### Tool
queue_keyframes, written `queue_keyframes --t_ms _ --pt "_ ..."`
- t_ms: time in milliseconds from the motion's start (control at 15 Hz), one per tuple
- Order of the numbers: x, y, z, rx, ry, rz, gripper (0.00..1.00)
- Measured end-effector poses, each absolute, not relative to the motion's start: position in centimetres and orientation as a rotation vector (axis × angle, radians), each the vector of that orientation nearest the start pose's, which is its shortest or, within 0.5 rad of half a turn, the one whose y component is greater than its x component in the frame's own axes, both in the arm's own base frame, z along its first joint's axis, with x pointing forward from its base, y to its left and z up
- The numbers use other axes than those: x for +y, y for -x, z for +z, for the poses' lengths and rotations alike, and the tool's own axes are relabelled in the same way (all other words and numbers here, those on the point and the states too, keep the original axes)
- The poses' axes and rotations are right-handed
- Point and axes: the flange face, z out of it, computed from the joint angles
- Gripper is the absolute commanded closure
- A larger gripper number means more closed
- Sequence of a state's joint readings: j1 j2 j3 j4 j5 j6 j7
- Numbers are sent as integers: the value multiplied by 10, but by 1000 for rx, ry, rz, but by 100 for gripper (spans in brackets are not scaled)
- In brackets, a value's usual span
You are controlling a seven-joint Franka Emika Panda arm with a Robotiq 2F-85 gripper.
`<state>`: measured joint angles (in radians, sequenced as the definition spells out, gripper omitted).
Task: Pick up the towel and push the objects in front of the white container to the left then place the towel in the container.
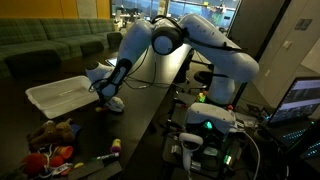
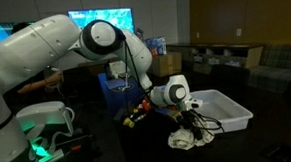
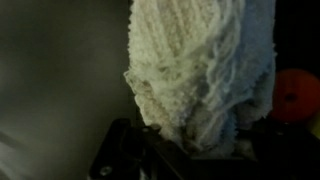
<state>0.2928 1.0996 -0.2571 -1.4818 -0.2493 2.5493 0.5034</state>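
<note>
The whitish towel hangs bunched from my gripper, which is shut on its top and mostly hidden by the cloth. In both exterior views the gripper holds the towel low over the dark table, just beside the near corner of the white container. The objects, a red, orange and yellow cluster, lie on the table a little apart from the towel. One orange object shows at the wrist view's right edge.
A small dark and yellow item lies near the table edge. A green sofa stands behind the table. A lit laptop screen sits by the robot base, and a bright display glows behind the arm.
</note>
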Motion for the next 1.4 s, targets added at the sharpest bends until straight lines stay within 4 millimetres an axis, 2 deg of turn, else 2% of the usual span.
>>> queue_keyframes --t_ms 333,800,1067,1400 --pt "101 -665 29 99 3475 -112 99" --pt "213 -627 36 -117 3399 -91 99" --pt "273 -609 40 -159 3343 -90 99" --pt "321 -597 49 -176 3263 -79 99"
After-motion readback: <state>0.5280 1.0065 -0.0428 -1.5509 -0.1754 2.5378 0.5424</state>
